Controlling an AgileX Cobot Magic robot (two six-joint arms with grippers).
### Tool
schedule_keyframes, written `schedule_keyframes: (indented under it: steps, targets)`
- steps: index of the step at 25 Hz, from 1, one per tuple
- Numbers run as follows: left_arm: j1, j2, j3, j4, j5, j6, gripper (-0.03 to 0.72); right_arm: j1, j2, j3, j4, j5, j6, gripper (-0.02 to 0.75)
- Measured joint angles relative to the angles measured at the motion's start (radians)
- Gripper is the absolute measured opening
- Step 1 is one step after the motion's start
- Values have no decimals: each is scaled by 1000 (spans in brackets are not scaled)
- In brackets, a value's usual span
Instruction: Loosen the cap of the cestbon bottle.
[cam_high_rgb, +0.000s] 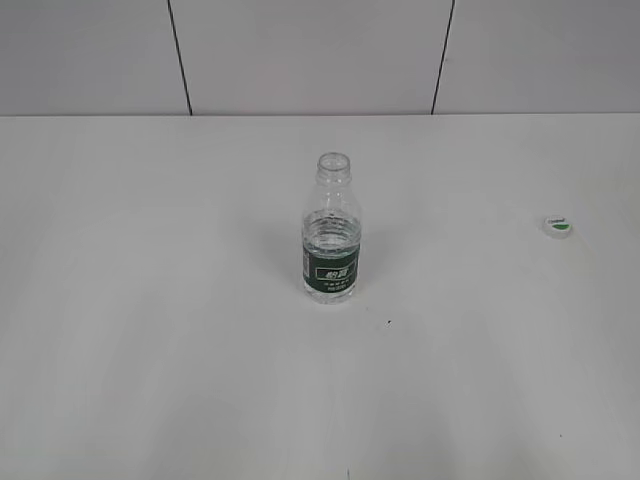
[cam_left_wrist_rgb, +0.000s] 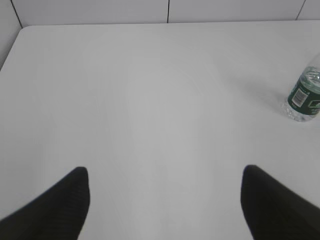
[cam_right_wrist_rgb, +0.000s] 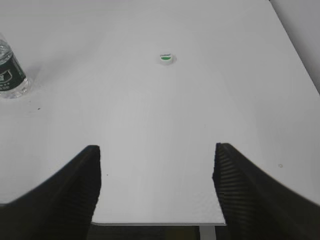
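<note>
The cestbon bottle (cam_high_rgb: 331, 230) stands upright in the middle of the white table (cam_high_rgb: 150, 350), its threaded neck bare and its green label facing me. It also shows at the right edge of the left wrist view as the bottle (cam_left_wrist_rgb: 305, 97) and at the left edge of the right wrist view as the bottle (cam_right_wrist_rgb: 11, 75). The cap (cam_high_rgb: 558, 227) lies alone on the table far to the right, seen too as the cap (cam_right_wrist_rgb: 165, 59). My left gripper (cam_left_wrist_rgb: 164, 175) is open with nothing between its fingers, well short of the bottle. My right gripper (cam_right_wrist_rgb: 157, 152) is open over the table's near edge. Neither arm shows in the exterior view.
A white panelled wall (cam_high_rgb: 300, 50) with dark seams rises behind the table. The table's near edge (cam_right_wrist_rgb: 160, 223) runs just under the right gripper's fingers, and its right edge (cam_right_wrist_rgb: 295, 50) slants away. A small dark speck (cam_high_rgb: 389, 322) lies in front of the bottle.
</note>
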Motion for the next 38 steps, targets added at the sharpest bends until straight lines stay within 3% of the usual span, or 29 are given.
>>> schedule_keyframes:
  steps: [11,20,38]
  targets:
    - [1,0,0,-1,-1,2,559,0,0,3,-2,9,0,536]
    - [68,0,0,15,-1,2,559,0,0,3,-3,10,1,536]
    - [68,0,0,38,-1,2,559,0,0,3,-62,11,-11,536]
